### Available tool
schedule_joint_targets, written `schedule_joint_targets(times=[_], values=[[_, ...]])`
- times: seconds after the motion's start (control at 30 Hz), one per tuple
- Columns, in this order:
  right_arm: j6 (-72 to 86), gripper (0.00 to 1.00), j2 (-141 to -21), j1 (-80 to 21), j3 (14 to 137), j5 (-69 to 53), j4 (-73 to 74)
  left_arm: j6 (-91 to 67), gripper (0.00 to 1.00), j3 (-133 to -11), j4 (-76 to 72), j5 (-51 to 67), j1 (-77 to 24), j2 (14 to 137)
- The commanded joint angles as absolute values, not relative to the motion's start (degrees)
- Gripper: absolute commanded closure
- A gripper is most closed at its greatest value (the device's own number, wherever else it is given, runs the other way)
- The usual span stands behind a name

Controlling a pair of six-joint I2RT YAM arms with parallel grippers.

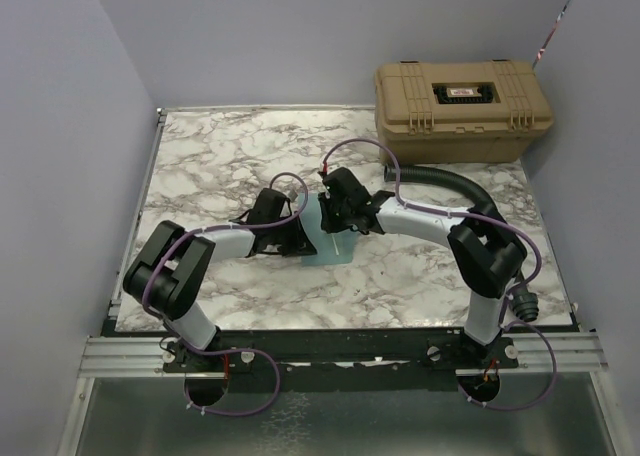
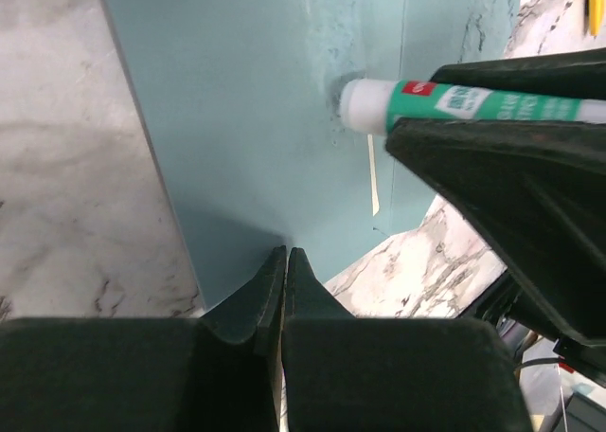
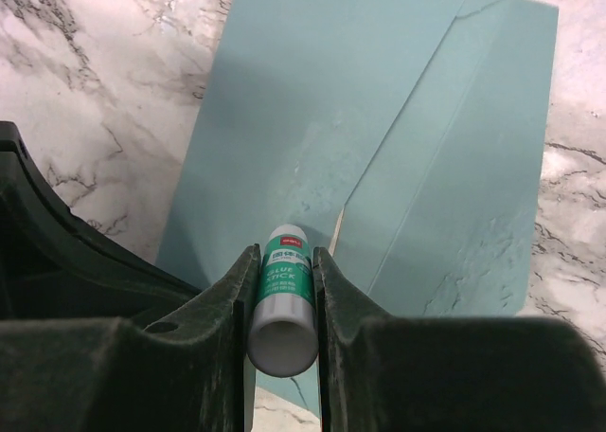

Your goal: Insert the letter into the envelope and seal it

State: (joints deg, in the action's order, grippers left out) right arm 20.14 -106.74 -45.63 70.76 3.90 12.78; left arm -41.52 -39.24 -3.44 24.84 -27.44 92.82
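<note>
Envelope [image 3: 379, 138]: flat on the table [image 1: 230, 166], directly ahead of both tool tips; flap folded down.
Letter: sliver of cream edge [image 2: 372, 171] shows at the flap seam; presumed inside.
Glue stick [image 3: 282, 299]: tip on the envelope near the flap point.
Right tool [image 3: 282, 290]: partly closed, clamping the glue stick.
Left tool [image 2: 286, 261]: fully closed, tips at the envelope's near edge; a pinch on it is likely, not confirmed.
Step advice: hold the envelope steady; press lightly along the seam.
Arm pose: both arms reach inward, wrists pitched down, tools facing each other.
</note>
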Motion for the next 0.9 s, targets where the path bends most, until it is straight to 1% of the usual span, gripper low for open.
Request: schedule_joint_targets(times=[0.0,0.17,0.4,0.53,0.6,0.77,0.87], values=[[21.18,0.99,-108.52,-46.27,68.38,6.73,9.84,-41.67,1.00,-40.09,-8.35,25.51,-27.42,94.62],[21.20,0.99,-109.55,-46.48,67.50,8.42,9.29,-43.63,1.00,-40.13,-9.36,24.22,-27.12,95.67],[21.02,0.99,-109.48,-46.56,65.43,10.19,8.02,-45.08,1.00,-39.30,-10.34,24.31,-26.01,93.44],[21.12,0.99,-109.63,-46.58,65.50,10.33,7.57,-48.56,1.00,-36.86,-17.48,26.09,-24.83,92.38],[21.37,0.99,-109.84,-46.58,65.80,10.89,7.72,-48.50,1.00,-36.40,-18.55,25.74,-24.79,93.26],[21.90,0.99,-110.10,-46.58,66.04,11.53,7.82,-46.48,1.00,-35.52,-17.21,25.66,-24.81,98.47],[22.31,0.99,-110.25,-46.58,66.01,12.63,7.91,-43.73,1.00,-36.82,-9.82,25.12,-24.79,100.50]])
